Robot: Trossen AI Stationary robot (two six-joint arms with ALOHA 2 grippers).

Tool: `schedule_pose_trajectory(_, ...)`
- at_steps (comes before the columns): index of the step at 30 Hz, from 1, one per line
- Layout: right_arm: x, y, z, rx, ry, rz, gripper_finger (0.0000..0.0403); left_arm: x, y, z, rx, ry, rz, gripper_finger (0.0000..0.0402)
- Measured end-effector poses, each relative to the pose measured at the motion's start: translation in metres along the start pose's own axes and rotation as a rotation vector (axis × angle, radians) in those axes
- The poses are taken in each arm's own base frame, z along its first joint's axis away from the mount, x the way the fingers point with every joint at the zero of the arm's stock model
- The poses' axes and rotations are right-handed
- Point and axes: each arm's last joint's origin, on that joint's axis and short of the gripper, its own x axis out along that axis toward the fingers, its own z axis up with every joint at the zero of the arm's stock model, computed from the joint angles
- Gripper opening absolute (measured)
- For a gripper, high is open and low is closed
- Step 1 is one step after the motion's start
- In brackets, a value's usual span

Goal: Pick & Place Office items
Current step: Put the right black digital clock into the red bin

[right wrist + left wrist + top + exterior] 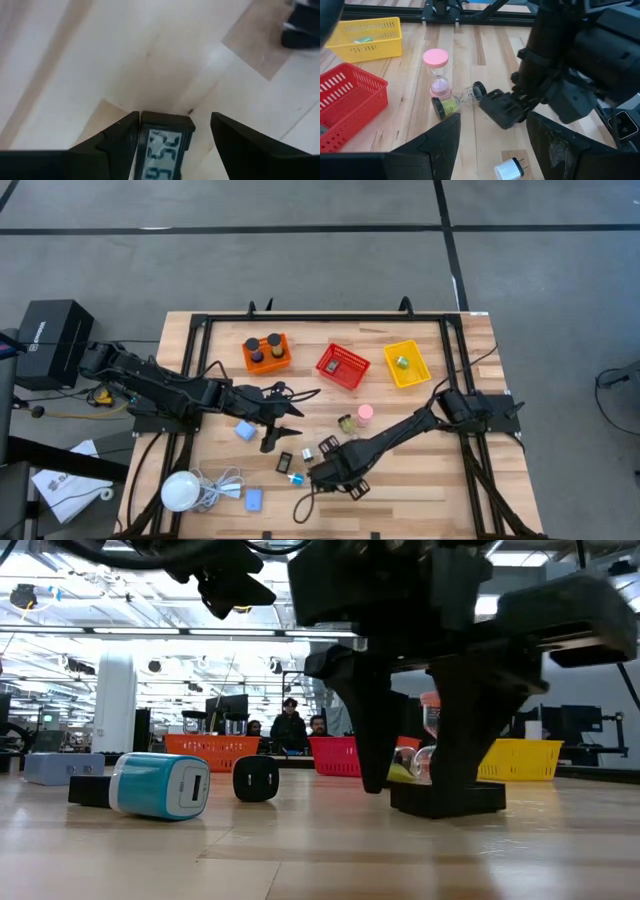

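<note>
Right gripper low at table's near centre, fingers spread wide, straddling small black digital clock lying flat on wood; not yet clamped. Clock directly between fingers. Left gripper half-open, empty, hovering further left, less near.

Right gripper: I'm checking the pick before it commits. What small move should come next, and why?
Probably close the fingers. The right gripper sits low on the table with its open jaws either side of a small black digital clock, which lies nearer one finger and looks ungripped. The left gripper waits open, off to the side.
</note>
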Motion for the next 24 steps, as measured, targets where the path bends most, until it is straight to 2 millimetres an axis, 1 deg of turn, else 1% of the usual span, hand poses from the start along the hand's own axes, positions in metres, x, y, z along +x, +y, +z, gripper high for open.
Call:
schedule_pose_trajectory(4,0.0004,-0.0057,-0.0015,0.018,-0.003,0.036,0.0238,0.0000,0.0000,0.0000,0.000,0.000,0.000,0.0223)
schedule_pose_trajectory(10,0.0003,-0.0040,-0.0027,0.026,0.012,0.040,0.0238,0.0000,0.0000,0.0000,0.000,0.000,0.000,0.0223)
schedule_pose_trajectory(13,0.0003,-0.0039,-0.0026,0.064,0.013,0.040,0.0235,0.0000,0.0001,0.0000,0.000,0.000,0.000,0.0223)
schedule_pose_trajectory(17,0.0003,-0.0049,-0.0029,0.124,0.014,0.039,0.0216,0.0000,0.0000,0.0000,0.000,0.000,0.000,0.0223)
schedule_pose_trajectory(24,0.0013,-0.0039,-0.0034,0.170,0.010,0.068,0.0165,0.0000,0.0000,0.0000,0.000,0.000,0.000,0.0223)
